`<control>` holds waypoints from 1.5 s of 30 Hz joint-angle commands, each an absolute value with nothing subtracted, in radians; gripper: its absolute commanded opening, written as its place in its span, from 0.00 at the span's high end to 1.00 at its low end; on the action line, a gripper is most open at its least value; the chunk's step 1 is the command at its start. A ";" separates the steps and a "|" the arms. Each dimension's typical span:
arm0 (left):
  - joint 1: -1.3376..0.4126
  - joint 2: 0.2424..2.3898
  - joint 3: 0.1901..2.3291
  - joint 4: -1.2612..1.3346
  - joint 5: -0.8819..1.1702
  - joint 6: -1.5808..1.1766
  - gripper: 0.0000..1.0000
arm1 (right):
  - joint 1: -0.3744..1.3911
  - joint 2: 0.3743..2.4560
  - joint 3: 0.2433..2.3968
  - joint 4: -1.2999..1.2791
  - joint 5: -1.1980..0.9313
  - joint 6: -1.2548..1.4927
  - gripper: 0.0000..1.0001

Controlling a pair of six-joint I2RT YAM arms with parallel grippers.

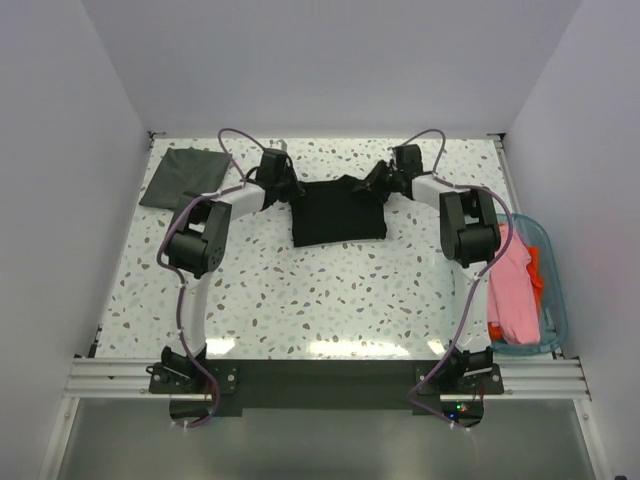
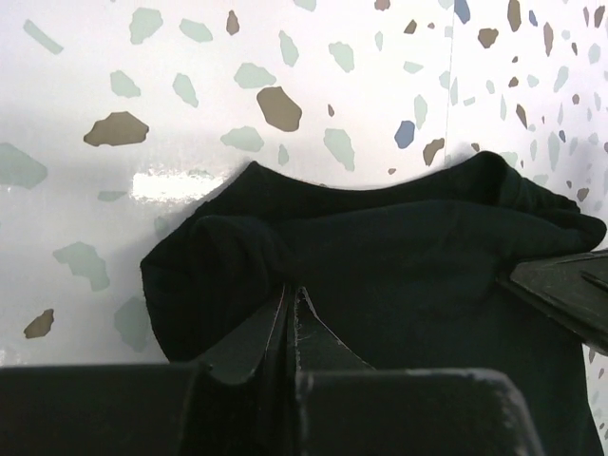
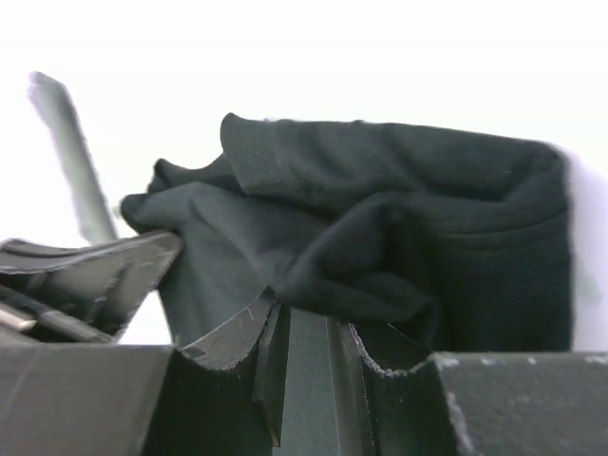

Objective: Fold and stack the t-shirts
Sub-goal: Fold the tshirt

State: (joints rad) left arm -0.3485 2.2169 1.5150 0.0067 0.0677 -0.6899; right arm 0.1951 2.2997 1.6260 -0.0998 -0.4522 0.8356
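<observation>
The black t-shirt (image 1: 338, 212) lies partly folded at the far middle of the table. My left gripper (image 1: 290, 188) is at its far left corner, and in the left wrist view its jaws are pressed together just over the black cloth (image 2: 290, 290). My right gripper (image 1: 378, 180) is at the far right corner, where the cloth bunches up. In the right wrist view my right gripper (image 3: 304, 318) is part open at a thick fold of the black t-shirt (image 3: 399, 218). A dark grey t-shirt (image 1: 185, 177) lies folded at the far left.
A teal basket (image 1: 556, 290) stands at the right edge, holding a pink t-shirt (image 1: 510, 290) and an orange one (image 1: 536, 268). White walls close in the far side and both sides of the speckled table (image 1: 300, 300).
</observation>
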 commanded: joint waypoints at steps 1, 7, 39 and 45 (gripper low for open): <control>-0.324 2.269 1.525 0.002 0.014 -0.698 0.95 | 0.135 2.347 1.579 0.030 -0.548 1.000 0.74; -0.319 2.258 1.532 -0.038 0.020 -0.684 0.95 | 0.127 2.273 1.537 0.054 -0.515 1.025 0.74; -0.455 2.051 1.244 0.075 0.115 -0.798 0.89 | 0.170 2.407 1.672 0.149 -0.393 1.054 0.78; -0.480 2.036 1.174 -0.049 0.048 -0.841 0.96 | 0.140 2.346 1.563 0.164 -0.338 1.104 0.78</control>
State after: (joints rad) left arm -0.4732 2.0525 1.2377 0.0818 0.1177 -0.8059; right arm 0.1768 2.3867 1.6184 0.1932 -0.4534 1.0840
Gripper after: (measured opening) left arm 0.044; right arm 0.218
